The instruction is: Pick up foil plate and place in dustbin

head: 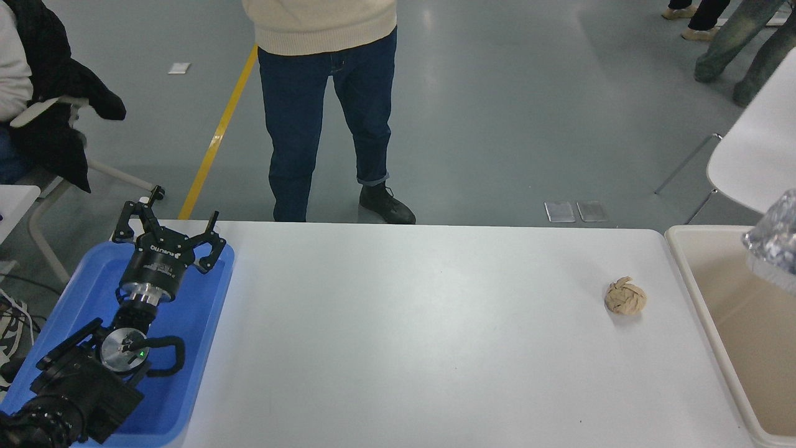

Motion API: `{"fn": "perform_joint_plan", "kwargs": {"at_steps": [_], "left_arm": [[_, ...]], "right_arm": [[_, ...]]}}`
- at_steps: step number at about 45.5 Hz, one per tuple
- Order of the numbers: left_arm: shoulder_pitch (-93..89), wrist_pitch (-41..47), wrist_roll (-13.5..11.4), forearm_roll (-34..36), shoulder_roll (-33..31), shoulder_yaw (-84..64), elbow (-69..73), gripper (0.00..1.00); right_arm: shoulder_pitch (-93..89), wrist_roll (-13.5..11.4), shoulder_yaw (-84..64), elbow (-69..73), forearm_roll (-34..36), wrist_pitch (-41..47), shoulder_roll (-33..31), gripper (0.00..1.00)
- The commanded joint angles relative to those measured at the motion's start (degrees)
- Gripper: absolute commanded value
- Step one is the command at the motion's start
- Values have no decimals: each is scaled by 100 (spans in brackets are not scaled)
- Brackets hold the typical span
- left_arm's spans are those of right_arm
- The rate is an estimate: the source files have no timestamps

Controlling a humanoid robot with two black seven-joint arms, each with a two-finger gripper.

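Note:
Only a corner of the crinkled silver foil plate (pixel 776 244) shows at the right edge of the head view, hanging above the open beige dustbin (pixel 687 274). The rest of the plate is out of the picture. My right gripper is out of view past the right edge. My left gripper (pixel 166 236) is parked open over the blue tray at the lower left.
A small tan crumpled paper ball (pixel 625 296) lies on the white table (pixel 404 336) near the dustbin. The blue shallow tray (pixel 199 311) sits at the left edge. A person in jeans (pixel 323 118) stands at the far side. A white chair (pixel 752 155) stands behind the bin.

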Motion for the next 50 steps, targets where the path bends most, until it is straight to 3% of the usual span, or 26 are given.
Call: {"fn": "perform_joint_plan", "kwargs": {"at_steps": [1, 13, 32, 38, 50], "left_arm": [[3, 0, 1, -3, 8, 0, 1, 100], [3, 0, 1, -3, 8, 0, 1, 100], [3, 0, 1, -3, 8, 0, 1, 100], [3, 0, 1, -3, 8, 0, 1, 100], [3, 0, 1, -3, -1, 0, 1, 100]], "right_arm": [[-2346, -10, 1739, -711, 86, -950, -103, 0], [-3823, -45, 3225, -1590, 138, -1767, 292, 0], [-5564, -63, 4368, -4007, 217, -2427, 1856, 0], [-5863, -291, 4904, -4131, 262, -3015, 2077, 0], [-6083, -396, 4931, -4289, 200, -3737, 2463, 0]]}}
